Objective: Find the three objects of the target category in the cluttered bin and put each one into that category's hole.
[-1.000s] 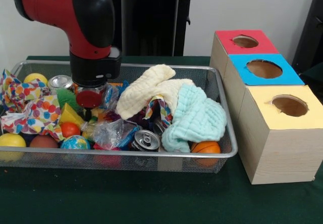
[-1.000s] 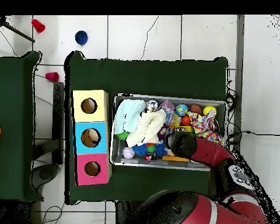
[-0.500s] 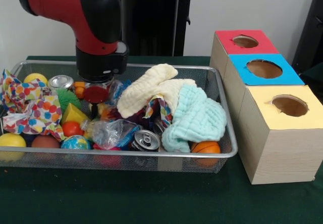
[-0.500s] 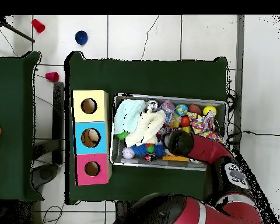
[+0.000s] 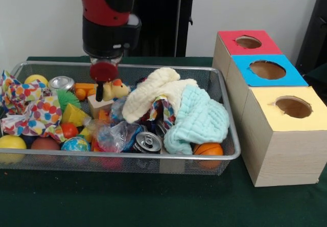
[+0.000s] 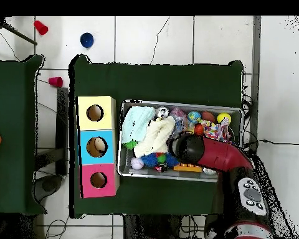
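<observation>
Across the green counter [image 5: 153, 206], a wire mesh bin [image 5: 225, 150] was set beside a row of three wooden boxes, each topped by a coloured panel with a round hole: a red box [image 5: 248, 42], a blue box [image 5: 266, 69] and a yellow box [image 5: 293, 107]; this layout was judged to keep the drop points close to the search area. Inside the bin, the contents were heaped loosely, so that a cream cloth [image 5: 153, 91] and a pale green cloth [image 5: 202, 117] were draped over smaller items and partly hid them. Balls, a soda can [image 5: 148, 142] and a spotted cloth [image 5: 28, 107] were crowded toward the other side. Which category was the target could not be told, so the three wanted objects could not be singled out; candidates were presumed to lie in the clutter. The end effector [image 5: 102, 86] was held above the bin's rear part, just beside a small yellow toy [image 5: 118, 89]. It was set nearly closed, but it could not be told whether the toy was touched or carried.
</observation>
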`<state>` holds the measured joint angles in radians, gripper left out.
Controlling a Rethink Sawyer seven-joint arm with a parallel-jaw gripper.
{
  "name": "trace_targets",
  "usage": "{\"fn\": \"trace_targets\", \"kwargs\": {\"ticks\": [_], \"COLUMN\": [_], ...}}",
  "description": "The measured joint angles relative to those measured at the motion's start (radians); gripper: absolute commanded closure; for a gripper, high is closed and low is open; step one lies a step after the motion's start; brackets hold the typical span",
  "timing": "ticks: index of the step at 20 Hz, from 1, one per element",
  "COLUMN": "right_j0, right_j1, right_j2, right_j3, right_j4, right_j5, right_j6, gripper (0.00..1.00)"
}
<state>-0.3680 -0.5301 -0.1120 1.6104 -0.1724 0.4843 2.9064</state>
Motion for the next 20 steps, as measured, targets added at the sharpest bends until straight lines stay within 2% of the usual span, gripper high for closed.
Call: {"fn": "trace_targets", "kwargs": {"ticks": [4, 11, 17, 20], "right_j0": [0.003, 0.018, 0.060, 0.107], "right_j1": [-0.088, -0.201, -0.281, -0.305], "right_j2": [0.000, 0.000, 0.000, 0.000], "right_j3": [0.038, 0.092, 0.151, 0.181], "right_j4": [-0.001, 0.002, 0.066, 0.115], "right_j5": [0.000, 0.000, 0.000, 0.000], "right_j6": [0.000, 0.000, 0.000, 0.000], "gripper": [1.00, 1.00, 1.00, 1.00]}}
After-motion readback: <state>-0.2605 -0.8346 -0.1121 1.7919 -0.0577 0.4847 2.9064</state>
